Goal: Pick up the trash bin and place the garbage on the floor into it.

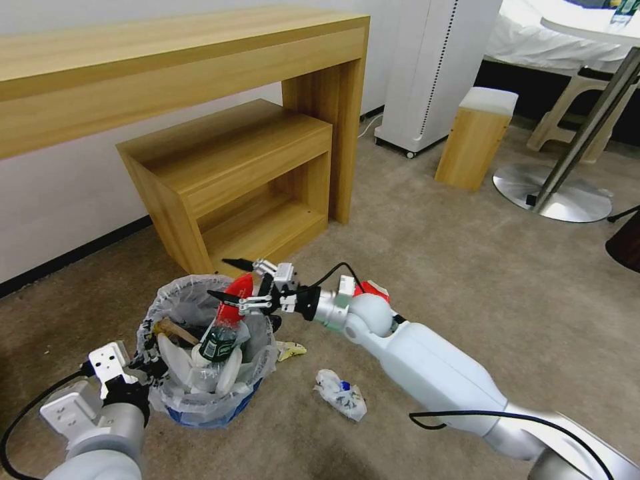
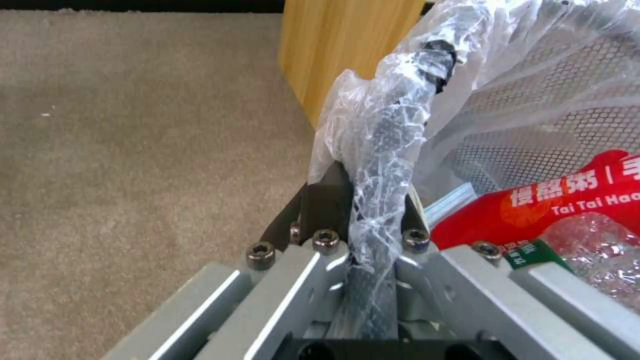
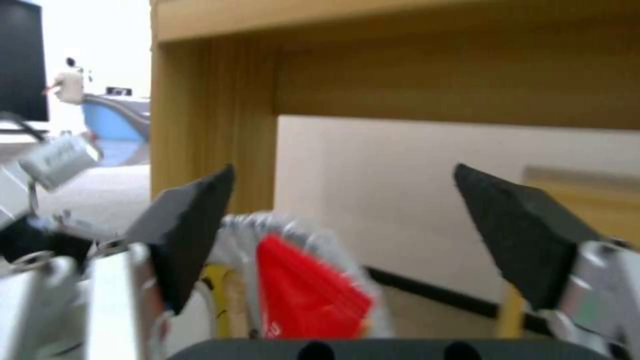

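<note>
My right tool (image 1: 230, 280) hangs released over the trash bin (image 1: 203, 393), which my left tool (image 1: 143, 365) grips by its rim; crumpled garbage (image 1: 341, 393) lies nearer the right arm.

The left gripper (image 1: 148, 365), low at near left, is clamped on the trash bin's (image 1: 175, 404) rim, while the right arm reaches leftward, its gripper (image 1: 235, 280) spread wide.

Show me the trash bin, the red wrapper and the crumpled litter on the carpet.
trash bin (image 1: 175, 293): head view, bag-lined far rim.
red wrapper (image 1: 237, 300): head view, upper part sticking out of the bin.
crumpled litter (image 1: 340, 395): head view, middle of the wad.
</note>
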Controlling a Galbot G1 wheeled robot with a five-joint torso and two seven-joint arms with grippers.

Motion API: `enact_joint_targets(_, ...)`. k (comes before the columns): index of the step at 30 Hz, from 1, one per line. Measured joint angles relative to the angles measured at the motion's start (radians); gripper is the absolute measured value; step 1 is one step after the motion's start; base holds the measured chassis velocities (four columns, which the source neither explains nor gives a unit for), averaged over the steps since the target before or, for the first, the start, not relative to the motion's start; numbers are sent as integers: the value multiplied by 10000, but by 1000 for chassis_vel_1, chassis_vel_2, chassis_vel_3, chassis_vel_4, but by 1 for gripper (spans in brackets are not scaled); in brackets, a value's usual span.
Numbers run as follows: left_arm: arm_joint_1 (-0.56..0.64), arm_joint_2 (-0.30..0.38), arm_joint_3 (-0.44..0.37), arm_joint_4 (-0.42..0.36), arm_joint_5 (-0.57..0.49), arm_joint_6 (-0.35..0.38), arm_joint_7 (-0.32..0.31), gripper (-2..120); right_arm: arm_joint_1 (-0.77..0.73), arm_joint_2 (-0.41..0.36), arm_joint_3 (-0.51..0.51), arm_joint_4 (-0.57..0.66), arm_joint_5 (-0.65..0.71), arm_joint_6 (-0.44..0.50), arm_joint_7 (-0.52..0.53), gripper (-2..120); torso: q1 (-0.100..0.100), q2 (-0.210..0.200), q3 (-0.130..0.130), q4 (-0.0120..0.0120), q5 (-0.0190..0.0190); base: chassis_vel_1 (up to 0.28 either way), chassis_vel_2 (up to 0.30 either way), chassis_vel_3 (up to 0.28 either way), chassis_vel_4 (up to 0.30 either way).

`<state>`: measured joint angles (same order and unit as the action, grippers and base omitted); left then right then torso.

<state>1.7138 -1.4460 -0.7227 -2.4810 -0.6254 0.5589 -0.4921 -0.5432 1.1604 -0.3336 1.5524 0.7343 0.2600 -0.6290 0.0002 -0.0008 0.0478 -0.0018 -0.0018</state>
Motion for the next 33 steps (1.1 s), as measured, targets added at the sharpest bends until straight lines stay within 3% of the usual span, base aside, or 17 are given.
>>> enact_joint_targets(3, 3, 16, -55, -12, -12, -2, -1, 1, -112, -476, 214, 543, 205, -138, 335, 95, 0, 0, 0, -2, 0, 0, 0, 0, 0)
enact_joint_targets(5, -19, 63, -170, -17, -69, -2, -1, 1, -537, -1546, 792, 2026, 370, -955, 1815, 100, 0, 0, -1, -6, 0, 0, 0, 0, 0)
enact_joint_targets(7, -42, 78, -196, -8, -85, -2, 3, 1, -733, -1827, 1057, 2429, 388, -1274, 2162, 100, 0, 0, -1, -5, 1, 0, 0, 0, 0)
enact_joint_targets(10, -78, 106, -275, 73, -105, -6, 0, 1, -1954, -2956, 2640, 3703, -470, -2684, 2541, 100, -1, 0, -1, -1, 0, 0, 0, 0, 0)
enact_joint_targets(11, -78, 106, -275, 73, -105, -6, 0, 1, -1954, -2956, 2640, 3703, -470, -2684, 2541, 100, -1, 0, -1, -1, 0, 0, 0, 0, 0)
enact_joint_targets(13, -77, 97, -259, 73, -89, -7, 0, 1, -3635, -3911, 4244, 4476, -1659, -4335, 2659, 100, 0, 0, -1, -6, 3, 0, 0, 0, 0)
enact_joint_targets(14, -77, 97, -259, 73, -89, -7, 0, 1, -3635, -3911, 4244, 4476, -1659, -4335, 2659, 100, 0, 0, -1, -6, 3, 0, 0, 0, 0)
enact_joint_targets(17, -73, 71, -196, 14, -77, -7, 1, 1, -5317, -4418, 5353, 4884, -2213, -6368, 3891, 100, 0, 1, -2, -8, 0, 0, 0, 0, 0)
enact_joint_targets(18, -73, 71, -196, 14, -77, -7, 1, 1, -5317, -4418, 5353, 4884, -2213, -6368, 3891, 100, 0, 1, -2, -8, 0, 0, 0, 0, 0)
enact_joint_targets(21, 17, 92, -189, -34, -65, -7, 0, 1, -6467, -4199, 5579, 4874, -2049, -7915, 5758, 100, -1, 1, -1, -4, 2, 0, 0, 0, 0)
enact_joint_targets(25, 109, 136, -236, -125, -66, -13, 2, 1, -6987, -3835, 5638, 4337, -2036, -8360, 6324, 100, 0, 1, -1, -3, 0, 0, 0, 0, 0)
enact_joint_targets(33, 248, 251, -415, -189, -265, -32, 5, 1, -7037, -3682, 5630, 2560, -3747, -7240, 3980, 100, -1, 1, 0, -2, -2, 0, 0, 0, 0)
